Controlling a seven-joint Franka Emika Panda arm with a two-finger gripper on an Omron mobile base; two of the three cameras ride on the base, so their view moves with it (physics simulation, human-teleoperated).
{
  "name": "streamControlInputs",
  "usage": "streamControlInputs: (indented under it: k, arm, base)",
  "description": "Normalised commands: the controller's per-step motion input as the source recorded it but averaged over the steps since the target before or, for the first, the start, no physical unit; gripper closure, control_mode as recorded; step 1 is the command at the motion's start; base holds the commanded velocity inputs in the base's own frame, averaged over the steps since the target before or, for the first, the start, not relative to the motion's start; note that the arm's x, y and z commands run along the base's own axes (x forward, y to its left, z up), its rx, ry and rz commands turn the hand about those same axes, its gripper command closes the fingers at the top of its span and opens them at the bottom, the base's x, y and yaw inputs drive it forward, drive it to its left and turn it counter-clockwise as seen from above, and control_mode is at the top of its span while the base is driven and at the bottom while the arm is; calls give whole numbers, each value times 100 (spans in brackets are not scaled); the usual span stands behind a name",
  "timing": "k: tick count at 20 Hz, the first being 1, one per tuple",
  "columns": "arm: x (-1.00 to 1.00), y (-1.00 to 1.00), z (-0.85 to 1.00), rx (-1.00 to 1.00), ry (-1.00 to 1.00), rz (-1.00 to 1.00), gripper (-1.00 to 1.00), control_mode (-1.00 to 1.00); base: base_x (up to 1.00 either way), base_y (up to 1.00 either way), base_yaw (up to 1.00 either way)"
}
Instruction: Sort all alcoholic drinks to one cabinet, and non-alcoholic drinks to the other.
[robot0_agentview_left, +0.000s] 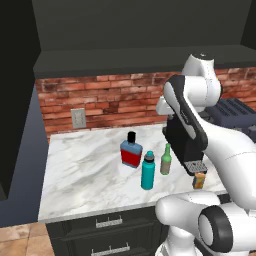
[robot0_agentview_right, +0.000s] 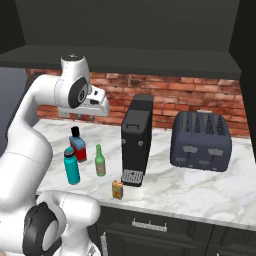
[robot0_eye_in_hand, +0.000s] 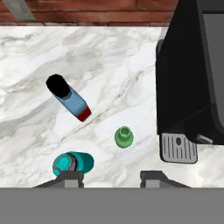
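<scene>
Four drinks stand on the marble counter (robot0_agentview_left: 80, 170). The flat blue flask (robot0_agentview_left: 131, 153) (robot0_agentview_right: 78, 146) (robot0_eye_in_hand: 72, 100) has a red label and black cap. In front of it stands the tall teal bottle (robot0_agentview_left: 148, 172) (robot0_agentview_right: 72, 167) (robot0_eye_in_hand: 74, 162). To their right is the slim green bottle (robot0_agentview_left: 166, 161) (robot0_agentview_right: 100, 162) (robot0_eye_in_hand: 124, 137). The small orange carton (robot0_agentview_left: 199, 180) (robot0_agentview_right: 117, 190) sits near the counter's front edge. My gripper (robot0_eye_in_hand: 112, 177) hangs high above the bottles looking straight down. Its fingers stand apart with nothing between them.
A black coffee machine (robot0_agentview_left: 182, 145) (robot0_agentview_right: 136, 140) (robot0_eye_in_hand: 192, 78) stands right beside the green bottle and the carton. A dark toaster (robot0_agentview_right: 201, 141) sits further right. Dark upper cabinets (robot0_agentview_left: 135, 25) (robot0_agentview_right: 125, 25) hang over the brick wall. An outlet (robot0_agentview_left: 78, 118) is on the wall.
</scene>
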Motion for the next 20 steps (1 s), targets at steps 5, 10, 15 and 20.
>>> streamControlInputs:
  k: [5,10,15,20]
  arm:
    - [-17,1,0,0,-5,0,-100,-100]
    - [-47,17,0,0,-9,-3,-100,-100]
    - [-53,30,0,-5,-7,-10,-100,-100]
    - [-36,41,0,-8,-1,-15,-100,-100]
  base:
    - [0,0,0]
    - [0,0,0]
    - [0,0,0]
    - [0,0,0]
